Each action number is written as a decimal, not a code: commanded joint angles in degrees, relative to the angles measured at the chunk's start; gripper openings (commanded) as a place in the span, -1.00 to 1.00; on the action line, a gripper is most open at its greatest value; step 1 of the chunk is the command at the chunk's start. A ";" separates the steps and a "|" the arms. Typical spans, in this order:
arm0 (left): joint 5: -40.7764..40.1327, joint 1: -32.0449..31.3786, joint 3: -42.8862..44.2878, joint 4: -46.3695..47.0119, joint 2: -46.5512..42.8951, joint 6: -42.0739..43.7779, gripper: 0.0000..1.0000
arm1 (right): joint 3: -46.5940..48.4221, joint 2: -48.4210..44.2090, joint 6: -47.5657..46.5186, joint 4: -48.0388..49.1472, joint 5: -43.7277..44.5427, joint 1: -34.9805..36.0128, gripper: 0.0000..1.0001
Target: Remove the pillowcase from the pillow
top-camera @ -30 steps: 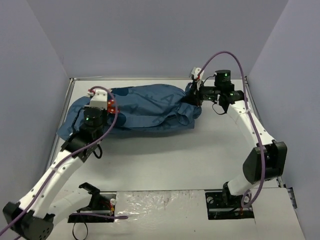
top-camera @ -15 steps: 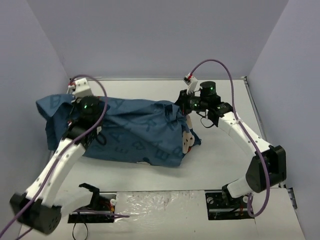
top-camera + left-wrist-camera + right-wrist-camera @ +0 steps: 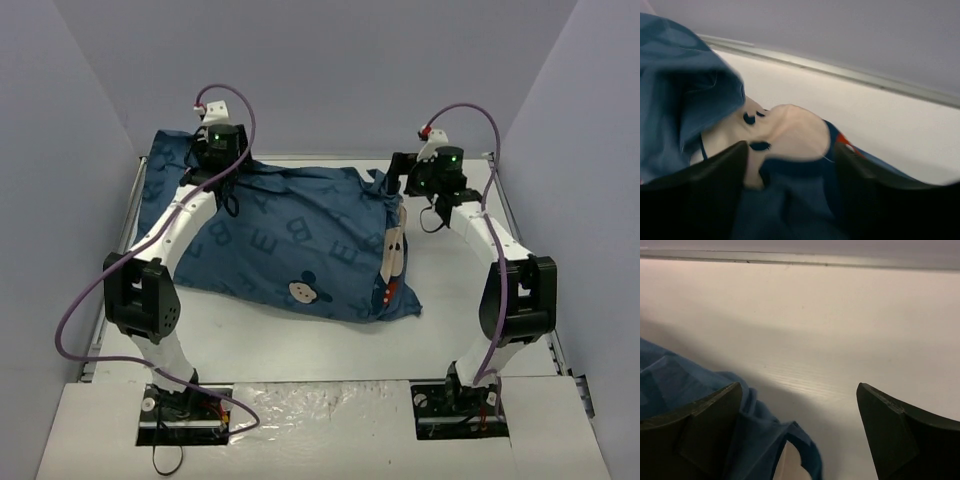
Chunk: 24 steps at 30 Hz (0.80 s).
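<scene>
The only writing you can read is on the pillowcase (image 3: 300, 235): dark blue capitals scattered over the lighter blue cloth, with B and E clear in the top view. A mouse face (image 3: 300, 291) sits toward its near edge, and a second figure with red (image 3: 392, 258) marks its right end. No brand or label can be made out.

The pillowcase lies slantwise across the table (image 3: 460, 300), from the far-left corner toward the middle. Its left end rides up against the left wall (image 3: 90, 150). It looks plump, but you cannot see the pillow itself.

Your left gripper (image 3: 790, 147) is at the far-left corner. Its fingers (image 3: 695, 200) are opening, with printed cloth still between them, so it is letting go of the pillowcase.

Your right gripper (image 3: 799, 385) is near the far edge, right of centre, just beside the cover's far-right corner. Its jaws stand wide, with bare table between them and blue cloth against the left finger (image 3: 700, 430).

For room, bare table runs along the near edge and down the right side. The cover crowds the far-left corner, up against the left edge.
</scene>
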 commanded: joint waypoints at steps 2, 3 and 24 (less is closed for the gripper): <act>8.78 -0.18 11.61 -4.80 -4.00 2.78 0.66 | 9.51 -4.16 -20.45 -2.96 -11.74 -6.08 0.92; 10.10 -0.18 12.76 -5.60 -4.53 4.00 0.81 | 10.48 -4.33 -22.39 -6.45 -14.47 -7.75 0.92; 24.18 -30.59 13.34 -15.97 -0.07 1.37 0.87 | -9.10 -13.30 9.64 -20.30 -30.32 -16.03 0.68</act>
